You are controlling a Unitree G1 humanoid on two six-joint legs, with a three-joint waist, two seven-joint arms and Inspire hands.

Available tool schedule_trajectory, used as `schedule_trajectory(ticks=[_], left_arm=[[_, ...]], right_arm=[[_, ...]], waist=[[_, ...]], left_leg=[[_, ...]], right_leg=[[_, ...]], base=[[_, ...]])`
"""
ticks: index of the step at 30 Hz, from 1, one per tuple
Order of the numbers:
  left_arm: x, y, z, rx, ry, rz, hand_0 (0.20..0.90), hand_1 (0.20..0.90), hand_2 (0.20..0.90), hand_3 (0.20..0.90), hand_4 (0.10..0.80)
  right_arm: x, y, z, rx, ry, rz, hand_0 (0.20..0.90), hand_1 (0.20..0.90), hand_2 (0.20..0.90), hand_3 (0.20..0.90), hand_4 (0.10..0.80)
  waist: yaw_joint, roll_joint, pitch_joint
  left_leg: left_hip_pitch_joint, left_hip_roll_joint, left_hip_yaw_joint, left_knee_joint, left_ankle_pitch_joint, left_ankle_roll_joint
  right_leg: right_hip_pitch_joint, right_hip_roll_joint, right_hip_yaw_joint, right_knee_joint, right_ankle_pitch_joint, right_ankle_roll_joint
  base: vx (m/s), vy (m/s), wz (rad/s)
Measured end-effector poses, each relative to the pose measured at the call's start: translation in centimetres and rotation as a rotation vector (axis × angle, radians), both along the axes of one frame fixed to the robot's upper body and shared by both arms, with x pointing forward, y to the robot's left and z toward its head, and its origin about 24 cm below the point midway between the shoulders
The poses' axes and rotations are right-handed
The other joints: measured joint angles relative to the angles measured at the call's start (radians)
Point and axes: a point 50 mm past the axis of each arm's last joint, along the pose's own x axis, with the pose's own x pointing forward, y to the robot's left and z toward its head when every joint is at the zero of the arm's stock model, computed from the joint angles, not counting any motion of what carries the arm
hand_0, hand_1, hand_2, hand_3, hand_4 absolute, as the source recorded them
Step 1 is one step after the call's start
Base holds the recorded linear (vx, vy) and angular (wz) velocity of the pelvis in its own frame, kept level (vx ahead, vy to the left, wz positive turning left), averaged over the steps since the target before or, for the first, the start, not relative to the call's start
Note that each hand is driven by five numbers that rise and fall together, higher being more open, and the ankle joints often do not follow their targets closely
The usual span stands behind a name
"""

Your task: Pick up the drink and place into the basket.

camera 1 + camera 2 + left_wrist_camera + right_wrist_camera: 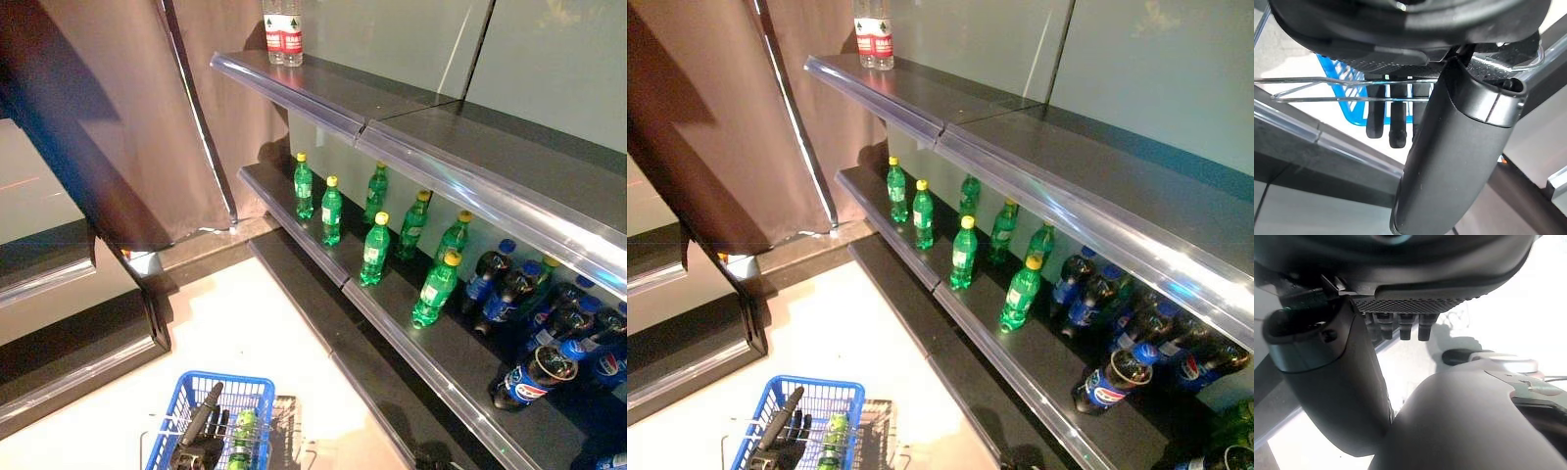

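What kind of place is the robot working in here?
Most likely a shop or a mock-up of one: long dark shelves with clear price-strip edges, rows of green bottles and cola bottles, and a blue shopping basket carried by the left hand.

Little print legible. Red labels on clear bottles point(282, 31), top shelf point(323, 93): characters too small. Green bottles point(375, 249) carry pale labels, unreadable. Cola bottles point(534, 376) show round red-white-blue emblem, lettering reads PEPSI.
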Motion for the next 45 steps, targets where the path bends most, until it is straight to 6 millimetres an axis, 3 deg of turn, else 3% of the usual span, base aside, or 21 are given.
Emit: schedule_trajectory(ticks=[34, 45], left_arm=[[0.0, 0.0, 0.0, 0.009, 0.001, -0.004, 0.300, 0.300, 0.300, 0.200, 0.100], [-0.1, -0.5, -0.2, 0.034, -0.006, 0.033, 0.300, 0.300, 0.300, 0.200, 0.100]], right_arm=[[0.4, 0.2, 0.1, 0.010, -0.018, 0.006, 0.900, 0.900, 0.900, 0.900, 0.800], [2.7, 0.7, 1.0, 0.044, -0.160, -0.012, 0.900, 0.900, 0.900, 0.900, 0.800]], waist=[[0.000, 0.000, 0.001], [-0.002, 0.005, 0.013]], left_leg=[[0.001, 0.000, 0.001, 0.000, 0.000, 0.000], [0.003, 0.000, 0.005, 0.000, 0.000, 0.000]], right_leg=[[0.000, 0.000, 0.002, 0.000, 0.000, 0.000], [0.000, 0.000, 0.006, 0.000, 0.001, -0.001]], base=[[0.000, 0.000, 0.00], [0.000, 0.000, 0.00]])
